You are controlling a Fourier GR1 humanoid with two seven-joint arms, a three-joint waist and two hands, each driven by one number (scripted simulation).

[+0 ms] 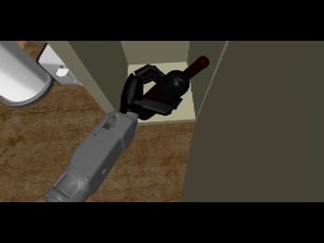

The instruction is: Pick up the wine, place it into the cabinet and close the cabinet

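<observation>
Grips the wine [176, 81] with the left hand [152, 103], fingers [145, 72] curled round its body, inside the cabinet [154, 52], the neck slanting toward the cabinet's back right corner.

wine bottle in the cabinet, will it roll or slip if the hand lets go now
Probably stiff and heavy for its size: the wine bottle looks like dark glass. Its smooth round body may slip or roll, as it sits tilted in the left hand, over the cabinet shelf. Likely fragile if let fall.

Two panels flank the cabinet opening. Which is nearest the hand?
Narrow left panel: the hand on the wine is beside it; the wide right panel is farther.
</observation>
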